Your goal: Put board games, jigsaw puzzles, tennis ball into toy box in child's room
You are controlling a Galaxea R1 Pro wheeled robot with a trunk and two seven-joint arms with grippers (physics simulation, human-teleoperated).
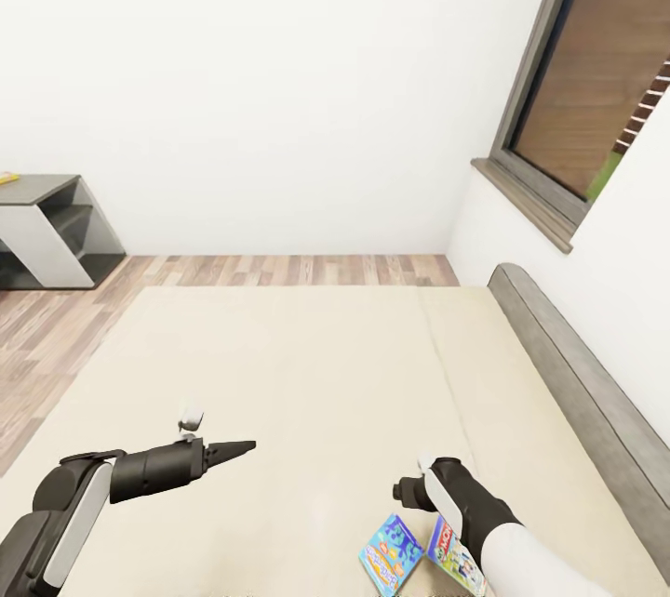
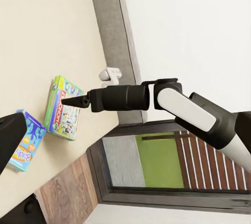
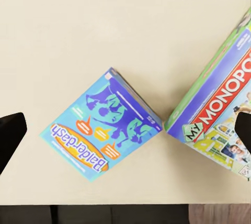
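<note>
On bed [image 1: 307, 392], two board games [image 1: 392, 553]

I stand at the wide flat cream bed [image 1: 307, 392]. Its long grey padded headboard [image 1: 577, 374] runs along my right side, by the wall under the window [image 1: 596, 86]. Two thin printed game boxes lie on the bed close in front of me, just beside each other. The blue Balderdash box [image 3: 102, 127] lies left of the pale Monopoly box [image 3: 219, 114]. Far off to my left, a grey shelf unit [image 1: 51, 230] stands on the wooden floor [image 1: 56, 337] by the back wall.
</note>
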